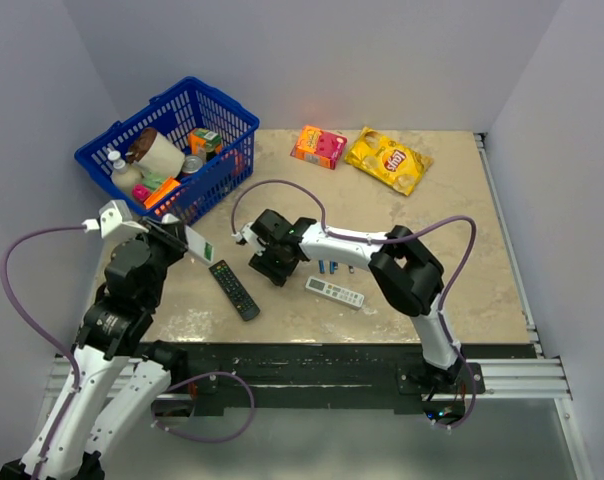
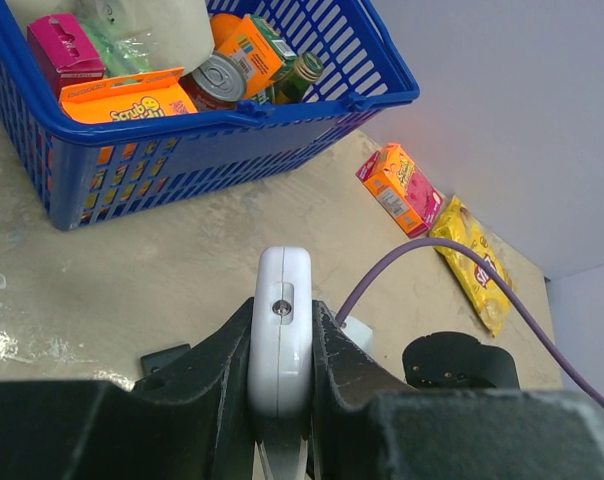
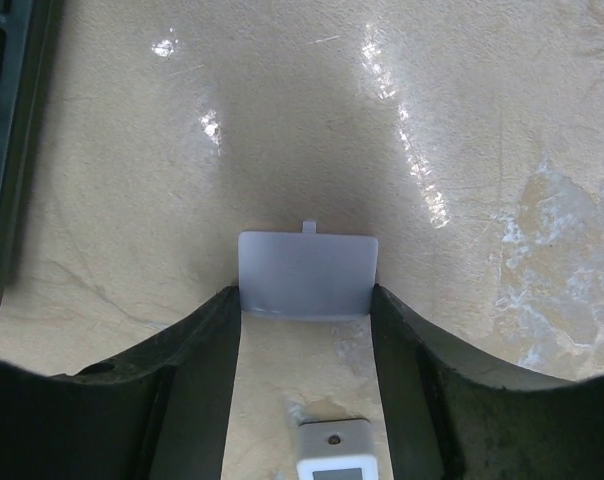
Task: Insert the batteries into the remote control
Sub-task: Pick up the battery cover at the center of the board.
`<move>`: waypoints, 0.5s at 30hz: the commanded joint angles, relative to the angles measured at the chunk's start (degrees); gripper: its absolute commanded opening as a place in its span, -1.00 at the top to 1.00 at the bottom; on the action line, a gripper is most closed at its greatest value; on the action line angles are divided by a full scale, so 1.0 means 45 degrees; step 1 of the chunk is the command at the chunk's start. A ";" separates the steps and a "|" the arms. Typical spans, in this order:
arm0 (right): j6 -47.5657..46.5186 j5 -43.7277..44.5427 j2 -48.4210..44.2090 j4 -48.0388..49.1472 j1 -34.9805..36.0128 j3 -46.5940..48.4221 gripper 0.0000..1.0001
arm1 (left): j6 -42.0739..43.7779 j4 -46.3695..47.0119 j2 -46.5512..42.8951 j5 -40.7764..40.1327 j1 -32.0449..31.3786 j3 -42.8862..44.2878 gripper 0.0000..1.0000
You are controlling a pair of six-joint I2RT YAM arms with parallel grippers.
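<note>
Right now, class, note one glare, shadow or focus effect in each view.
Right wrist: glare streaks on the table, shadow beyond the white cover between the jaws. Left wrist: jaws gripping the remote control look slightly blurred, the basket sharp. Top external: even light.

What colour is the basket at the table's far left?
Blue; the basket shows best in the left wrist view.

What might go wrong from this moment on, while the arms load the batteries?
1. The right gripper pinches the thin cover only by its side edges, low on the table. The cover may slip or flip away.
2. The left gripper holds the remote by its front and back faces in the air, so pushing the batteries in may twist it.
3. The black remote lies close to the right gripper and may get knocked.
</note>
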 commanded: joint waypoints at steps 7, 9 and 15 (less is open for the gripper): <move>-0.0083 -0.0360 -0.1045 -0.0373 -0.0104 -0.1191 0.07 | -0.0805 0.2526 -0.0361 0.0479 0.0091 -0.1641 1.00; -0.0103 -0.0613 -0.1551 -0.0431 -0.0143 -0.1308 0.11 | -0.0884 0.3794 -0.0674 0.0945 0.0091 -0.2676 1.00; -0.0006 -0.0712 -0.2997 -0.0763 -0.0241 -0.1640 0.12 | -0.1274 0.7564 -0.1418 0.2117 0.0091 -0.5255 1.00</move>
